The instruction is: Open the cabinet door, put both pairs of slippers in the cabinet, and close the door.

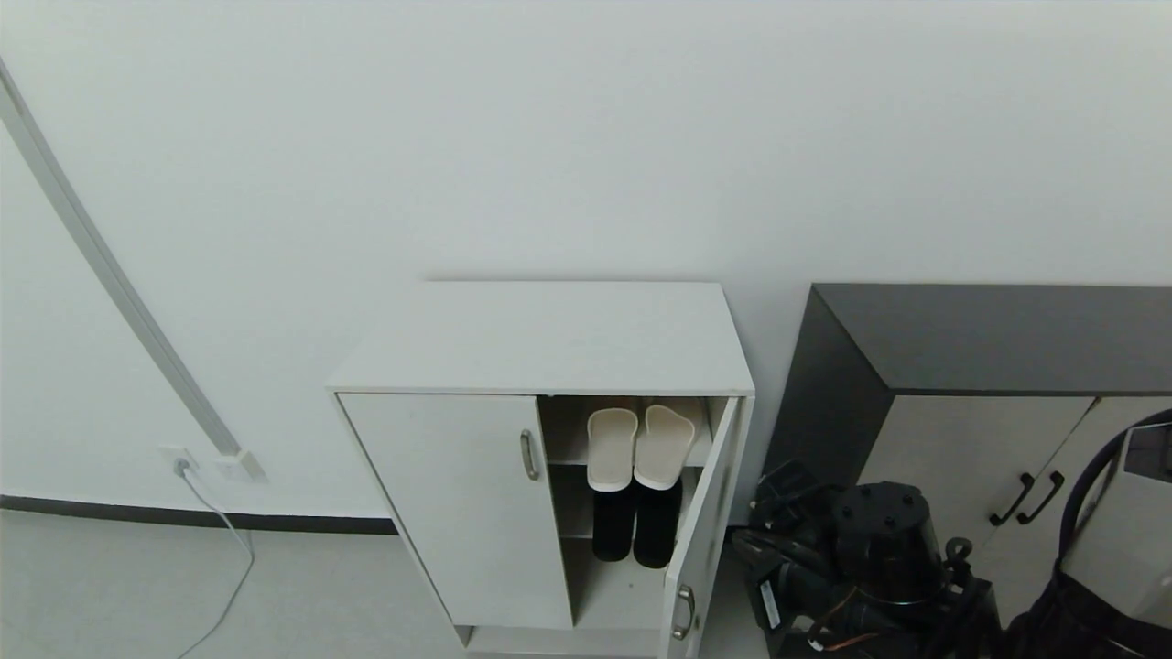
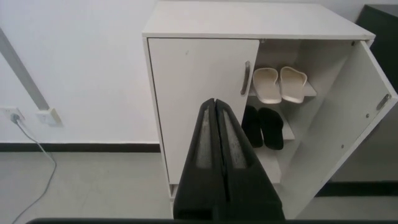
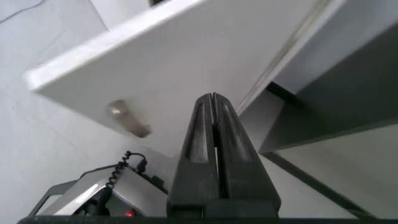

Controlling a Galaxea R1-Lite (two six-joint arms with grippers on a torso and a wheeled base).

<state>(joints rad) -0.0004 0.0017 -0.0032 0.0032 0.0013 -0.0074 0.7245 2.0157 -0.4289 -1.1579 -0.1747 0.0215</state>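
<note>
slippers point(image 1: 664, 448) in 2 pairs sit inside cabinet point(image 1: 549, 339); right door point(image 1: 700, 540) open.

Two pairs of slippers: one white pair point(image 1: 639, 447), one black pair point(image 1: 636, 523). One white cabinet point(image 1: 549, 339) with two doors: left door point(image 1: 458, 503), right door point(image 1: 700, 540). One dark cabinet point(image 1: 989, 334).
</note>
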